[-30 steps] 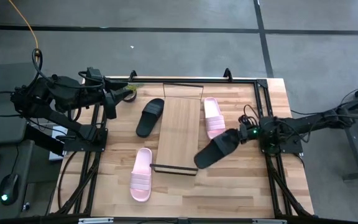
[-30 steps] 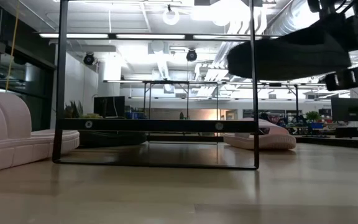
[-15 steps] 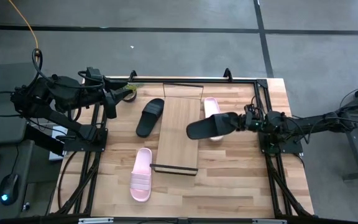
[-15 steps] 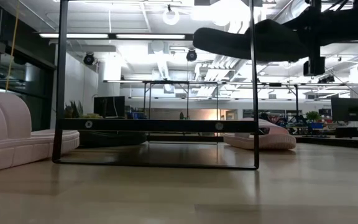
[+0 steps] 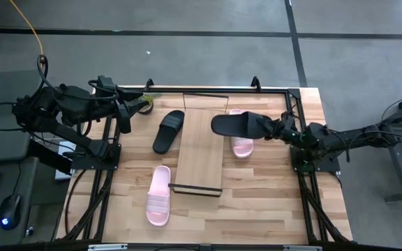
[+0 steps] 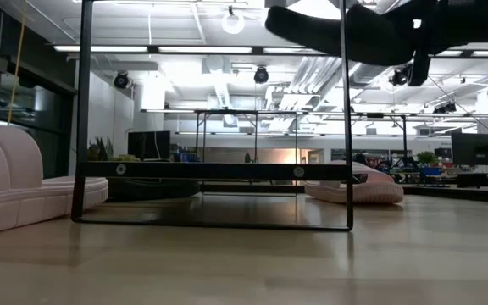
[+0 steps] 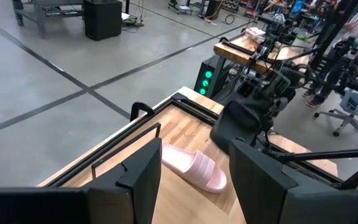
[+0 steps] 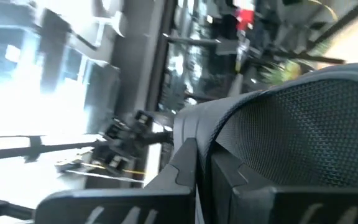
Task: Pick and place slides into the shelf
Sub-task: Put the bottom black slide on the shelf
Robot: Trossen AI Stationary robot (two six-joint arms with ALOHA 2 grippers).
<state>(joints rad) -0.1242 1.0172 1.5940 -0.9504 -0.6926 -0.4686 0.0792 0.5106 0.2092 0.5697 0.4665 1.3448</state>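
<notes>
The right gripper [image 5: 269,130] is pinched tight on the toe end of a black slide [image 5: 237,125] and holds it in the air, sole roughly level, over the far right part of the shelf [image 5: 201,150], with the heel pointing toward the shelf board and the toe end overhanging the pink slide [image 5: 237,136] that lies on the table just beside the shelf's right edge. From table height the carried slide [image 6: 346,30] hangs well above the shelf's black wire frame [image 6: 214,169]. The main risk is the grip itself: the fingers hold only a thin bit of the slide at one end, so the long free end can sag or swing, and a quick move could let it twist or slip out and drop onto the pink slide or the table rather than the board. A second risk is placement: released where it hangs now, the slide would likely land half on the shelf's right edge and tip off, or knock the pink slide beside it. Lowering too steeply could also catch the heel on the wire frame at the shelf's far end. The board looks narrow for four slides, so a crooked set-down would crowd out the others. The left gripper [image 5: 125,115] waits with its fingers spread near the table's far left corner, holding nothing; a second black slide [image 5: 168,130] lies on the table between it and the shelf's left edge, and another pink slide [image 5: 159,195] lies near the shelf's near left corner.
</notes>
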